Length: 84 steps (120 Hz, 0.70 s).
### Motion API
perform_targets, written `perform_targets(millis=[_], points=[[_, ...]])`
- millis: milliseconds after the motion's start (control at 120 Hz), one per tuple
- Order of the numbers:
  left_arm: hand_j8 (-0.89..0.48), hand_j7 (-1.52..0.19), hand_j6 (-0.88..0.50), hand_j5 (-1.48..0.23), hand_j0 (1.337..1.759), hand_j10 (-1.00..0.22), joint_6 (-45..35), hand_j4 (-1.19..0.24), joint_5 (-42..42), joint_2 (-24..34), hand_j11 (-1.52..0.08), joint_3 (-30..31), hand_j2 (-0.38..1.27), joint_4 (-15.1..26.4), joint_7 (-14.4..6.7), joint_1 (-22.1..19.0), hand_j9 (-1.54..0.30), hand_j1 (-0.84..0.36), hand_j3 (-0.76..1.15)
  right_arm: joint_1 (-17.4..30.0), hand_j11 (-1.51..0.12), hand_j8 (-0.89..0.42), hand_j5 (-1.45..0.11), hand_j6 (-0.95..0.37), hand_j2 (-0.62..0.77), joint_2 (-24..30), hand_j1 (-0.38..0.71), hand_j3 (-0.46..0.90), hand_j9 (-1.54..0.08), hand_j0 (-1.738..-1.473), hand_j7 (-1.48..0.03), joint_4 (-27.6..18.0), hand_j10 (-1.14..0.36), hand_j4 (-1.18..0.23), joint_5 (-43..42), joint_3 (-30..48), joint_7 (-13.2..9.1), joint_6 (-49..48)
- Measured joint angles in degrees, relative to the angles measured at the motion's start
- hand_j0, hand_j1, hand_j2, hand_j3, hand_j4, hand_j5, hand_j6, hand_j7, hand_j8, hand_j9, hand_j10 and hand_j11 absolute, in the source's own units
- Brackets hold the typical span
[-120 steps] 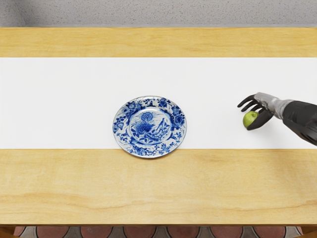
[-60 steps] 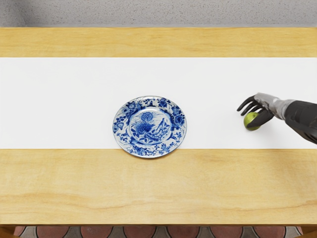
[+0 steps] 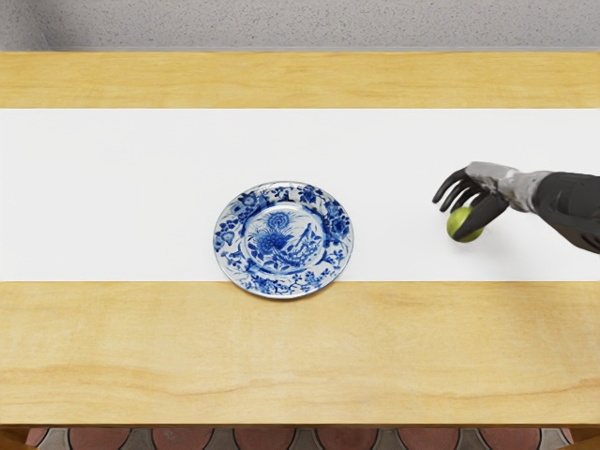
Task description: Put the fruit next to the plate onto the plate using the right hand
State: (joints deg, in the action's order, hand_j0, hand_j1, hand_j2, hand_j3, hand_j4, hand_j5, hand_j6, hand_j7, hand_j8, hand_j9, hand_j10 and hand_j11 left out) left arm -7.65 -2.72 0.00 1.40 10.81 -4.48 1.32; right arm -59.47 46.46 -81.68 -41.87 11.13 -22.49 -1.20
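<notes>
As right-hand fingers (image 3: 449,189) curl, round fruit (image 3: 459,224) seems gripped.

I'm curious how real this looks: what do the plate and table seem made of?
The plate looks like glazed porcelain: white with blue painted flowers. The table looks like pale wood, showing grain; a matte white strip, cloth or paper, crosses it.

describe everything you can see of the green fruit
The green fruit is small, round, yellow-green, with smooth, slightly glossy skin. It is over the white runner, well right of the blue-and-white plate and apart from it. The right robot hand cups it: thumb against its lower right side, fingers arched above its top. Whether it is lifted off the cloth cannot be told.
</notes>
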Motion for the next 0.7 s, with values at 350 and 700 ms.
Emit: perform_targets(millis=[350, 700], points=[[-0.01, -0.01, -0.01, -0.01, 1.658, -0.01, 0.0, -0.01, 0.0, 0.0, -0.01, 0.0, 0.0, 0.0, 0.0, 0.0, -0.01, 0.34, 0.0, -1.53, -0.79, -0.5, -0.8, -0.61, 0.11, -0.6, 0.21, 0.0, -0.8, -1.655, -0.79, -3.05, -0.48, -0.6, 1.04, 1.04, -1.33, -0.06], [-0.01, -0.01, -0.01, -0.01, 1.658, -0.01, 0.0, -0.01, 0.0, 0.0, -0.01, 0.0, 0.0, 0.0, 0.0, 0.0, -0.01, 0.34, 0.0, -4.18, -0.79, -0.52, -0.8, -0.61, 0.14, -6.92, 0.23, 0.0, -0.8, -1.656, -0.79, -3.41, -0.49, -0.6, 2.52, 1.17, -4.56, 1.9]])
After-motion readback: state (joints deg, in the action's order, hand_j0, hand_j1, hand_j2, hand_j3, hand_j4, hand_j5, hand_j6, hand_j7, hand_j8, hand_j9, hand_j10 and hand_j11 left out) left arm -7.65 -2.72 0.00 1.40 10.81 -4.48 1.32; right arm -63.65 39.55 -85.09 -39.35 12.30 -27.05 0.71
